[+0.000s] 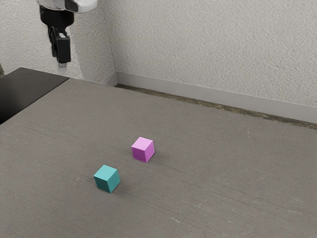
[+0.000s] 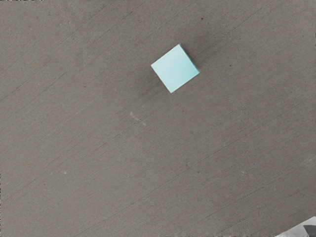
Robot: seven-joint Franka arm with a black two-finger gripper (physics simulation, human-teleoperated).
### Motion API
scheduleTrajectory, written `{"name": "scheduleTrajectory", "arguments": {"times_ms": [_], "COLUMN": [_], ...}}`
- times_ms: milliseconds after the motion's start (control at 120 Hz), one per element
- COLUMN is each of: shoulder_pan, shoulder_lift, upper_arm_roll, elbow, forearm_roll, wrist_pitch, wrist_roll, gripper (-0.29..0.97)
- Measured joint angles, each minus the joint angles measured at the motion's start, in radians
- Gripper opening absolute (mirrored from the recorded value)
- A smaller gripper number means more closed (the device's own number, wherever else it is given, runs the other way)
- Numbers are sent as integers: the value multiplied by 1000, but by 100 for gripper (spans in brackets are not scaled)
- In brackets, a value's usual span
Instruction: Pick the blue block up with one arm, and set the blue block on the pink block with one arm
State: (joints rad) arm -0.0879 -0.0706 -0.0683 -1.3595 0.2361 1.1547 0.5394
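Observation:
The blue block (image 1: 107, 178), a teal cube, rests on the grey table toward the front in the exterior view. The pink block (image 1: 143, 149) sits a short way behind it and toward the exterior view's right, apart from it. My gripper (image 1: 57, 55) hangs high at the exterior view's upper left, far from both blocks, open with nothing between its fingers. In the wrist view the blue block (image 2: 175, 68) lies flat on the table well below my hand, turned at an angle.
The grey table (image 1: 208, 188) stretches wide around the blocks. A black surface (image 1: 22, 89) adjoins it at the exterior view's left. A textured wall with a pale baseboard (image 1: 223, 96) runs behind the table.

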Motion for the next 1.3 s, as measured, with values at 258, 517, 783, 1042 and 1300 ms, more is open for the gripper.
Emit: {"name": "scheduleTrajectory", "arguments": {"times_ms": [258, 517, 783, 1042, 1300], "shoulder_pan": [26, 180, 486, 525, 522], "shoulder_lift": [18, -102, -155, -7, 133], "upper_arm_roll": [-19, -75, -314, -317, -324], "elbow": [-106, -462, -696, -714, -713], "forearm_roll": [-1, -55, -136, -143, -117], "wrist_pitch": [46, 187, 336, 480, 622], "wrist_roll": [48, -42, -219, -361, -452], "gripper": [68, 68, 68, 68, 68]}}
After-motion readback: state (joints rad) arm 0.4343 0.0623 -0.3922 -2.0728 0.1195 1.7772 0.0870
